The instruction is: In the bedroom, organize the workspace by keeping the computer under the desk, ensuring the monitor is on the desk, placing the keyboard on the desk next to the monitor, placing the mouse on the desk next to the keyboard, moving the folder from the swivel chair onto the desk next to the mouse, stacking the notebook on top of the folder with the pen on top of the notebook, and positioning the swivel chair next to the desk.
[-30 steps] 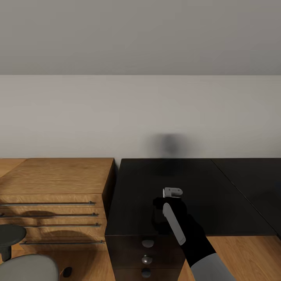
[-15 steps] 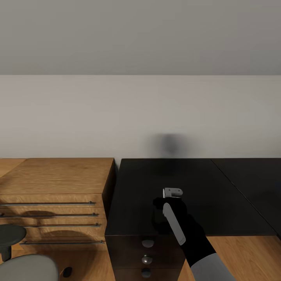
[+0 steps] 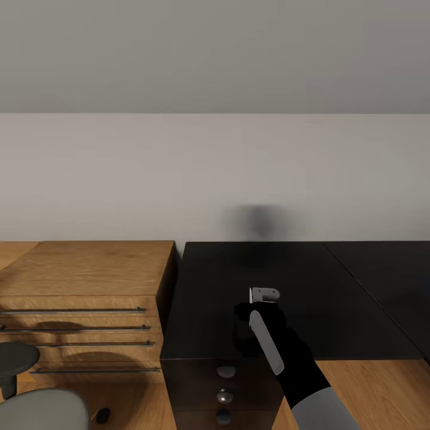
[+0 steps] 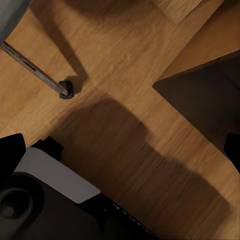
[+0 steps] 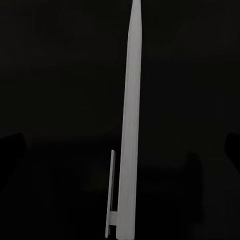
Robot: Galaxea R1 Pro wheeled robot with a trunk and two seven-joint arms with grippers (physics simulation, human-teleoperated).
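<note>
- Right gripper (image 3: 258,316) over the desk (image 3: 334,286) near its front edge, above the drawer unit (image 3: 224,388); black wrist, grey forearm coming in from below.
- Right wrist view: pen (image 5: 129,130), thin whitish stick with a clip, runs straight out along the fingers against the black desktop; it lies between the open fingers, not held.
- Head view: a whitish strip lies across the right gripper; cannot tell if it is the pen or a gripper part.
- Desktop around the gripper bare and black, a seam running diagonally at the right.
- Wooden dresser (image 3: 89,280) just beside the desk on the left, long bar handles.
- Chair (image 3: 42,409) at lower left, grey seat, dark armrest.
- Left wrist view: wood floor (image 4: 130,115), chair leg with caster (image 4: 65,90), robot base at the edge; left gripper state cannot be told.
</note>
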